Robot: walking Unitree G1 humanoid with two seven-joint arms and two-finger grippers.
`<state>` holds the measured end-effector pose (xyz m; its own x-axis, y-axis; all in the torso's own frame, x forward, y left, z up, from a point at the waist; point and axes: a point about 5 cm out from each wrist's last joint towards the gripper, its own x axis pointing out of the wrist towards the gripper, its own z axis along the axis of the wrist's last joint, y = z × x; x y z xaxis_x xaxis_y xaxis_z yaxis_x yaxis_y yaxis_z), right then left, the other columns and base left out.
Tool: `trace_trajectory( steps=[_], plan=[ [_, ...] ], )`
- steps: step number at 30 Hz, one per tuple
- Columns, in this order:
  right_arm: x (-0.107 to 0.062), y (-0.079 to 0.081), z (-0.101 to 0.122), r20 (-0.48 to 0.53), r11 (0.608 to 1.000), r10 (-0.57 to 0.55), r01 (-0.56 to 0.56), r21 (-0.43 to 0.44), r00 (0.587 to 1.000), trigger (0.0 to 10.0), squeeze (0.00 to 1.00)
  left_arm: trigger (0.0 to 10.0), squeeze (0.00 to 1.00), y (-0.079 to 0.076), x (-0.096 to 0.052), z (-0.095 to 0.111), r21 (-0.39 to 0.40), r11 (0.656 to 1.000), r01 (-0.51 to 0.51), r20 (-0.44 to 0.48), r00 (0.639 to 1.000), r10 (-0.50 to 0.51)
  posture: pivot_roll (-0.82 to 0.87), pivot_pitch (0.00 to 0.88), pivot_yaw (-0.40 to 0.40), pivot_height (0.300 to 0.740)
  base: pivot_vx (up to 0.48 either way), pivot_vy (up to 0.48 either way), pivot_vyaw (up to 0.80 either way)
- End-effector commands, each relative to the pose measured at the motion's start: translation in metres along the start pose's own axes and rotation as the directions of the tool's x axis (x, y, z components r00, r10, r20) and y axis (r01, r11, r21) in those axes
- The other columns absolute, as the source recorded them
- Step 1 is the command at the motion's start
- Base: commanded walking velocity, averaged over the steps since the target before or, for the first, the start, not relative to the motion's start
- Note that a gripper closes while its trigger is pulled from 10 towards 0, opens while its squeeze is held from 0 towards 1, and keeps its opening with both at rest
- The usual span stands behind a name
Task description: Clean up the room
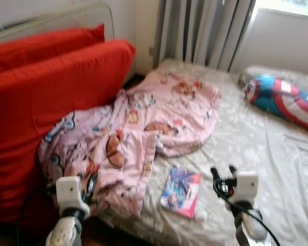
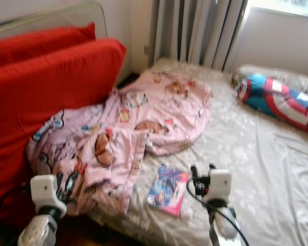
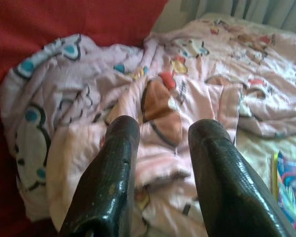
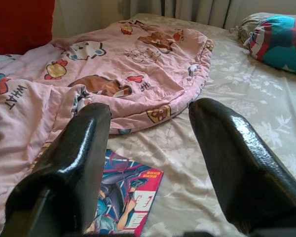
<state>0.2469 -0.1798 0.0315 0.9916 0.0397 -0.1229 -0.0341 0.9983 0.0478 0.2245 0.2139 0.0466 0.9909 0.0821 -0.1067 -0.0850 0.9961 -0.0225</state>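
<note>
1. Nearest to me are my two grippers, both raised over the near edge of the bed. The left gripper (image 1: 87, 190) hangs over the crumpled pink blanket (image 1: 143, 123); in its wrist view the fingers (image 3: 111, 168) stand apart with nothing between them.
2. The right gripper (image 1: 222, 172) hovers above the bedsheet (image 1: 256, 154), just to the right of a colourful book (image 1: 180, 191). Its fingers (image 4: 237, 153) are spread wide and empty too.
3. The blanket lies bunched on the left half of the bed, its edge against the red cushions (image 1: 46, 97). A blue, red and white pillow (image 1: 290, 100) lies at the far right.
4. I judge I'm at the approach stage: nothing is picked up yet.
5. The head views are soft, so I can't be sure, but the book looks free of the blanket's hem.
6. For the next move I'd bring the right gripper down and left onto the book's near edge. It lies flat on soft bedding, so getting a finger under it will be fiddly.
</note>
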Motion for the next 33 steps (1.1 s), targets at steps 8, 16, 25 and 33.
trace_trajectory(
  steps=[8, 16, 25, 33],
  plan=[
    [0.004, 0.0, 0.005, 0.002, 1.0, -0.012, 0.012, 0.007, 1.0, 10.0, 0.0, 10.0, 0.0, 0.001, 0.0, 0.005, 0.008, 1.0, -0.006, 0.003, 1.0, 0.006, -0.09, 0.0, -0.081, 0.645, 0.0, 0.0, 0.0],
    [0.004, 0.003, 0.005, -0.005, 1.0, 0.0, 0.0, 0.018, 1.0, 10.0, 0.0, 10.0, 0.0, -0.005, 0.003, 0.005, 0.014, 1.0, 0.012, -0.012, 1.0, -0.012, -0.1, 0.003, -0.08, 0.645, 0.0, 0.0, 0.0],
    [0.006, 0.008, 0.004, -0.021, 0.999, 0.041, -0.041, 0.02, 0.999, 10.0, 0.0, 10.0, 0.0, -0.008, 0.005, 0.005, 0.005, 1.0, 0.011, -0.019, 1.0, -0.011, -0.1, 0.004, -0.088, 0.645, 0.0, 0.0, 0.0],
    [0.007, 0.013, 0.006, -0.009, 0.997, 0.082, -0.081, 0.001, 0.997, 10.0, 0.0, 10.0, 0.0, -0.007, 0.008, 0.008, 0.004, 1.0, 0.005, -0.005, 1.0, -0.005, -0.1, 0.011, -0.089, 0.645, 0.113, 0.0, 0.05]
  ],
)
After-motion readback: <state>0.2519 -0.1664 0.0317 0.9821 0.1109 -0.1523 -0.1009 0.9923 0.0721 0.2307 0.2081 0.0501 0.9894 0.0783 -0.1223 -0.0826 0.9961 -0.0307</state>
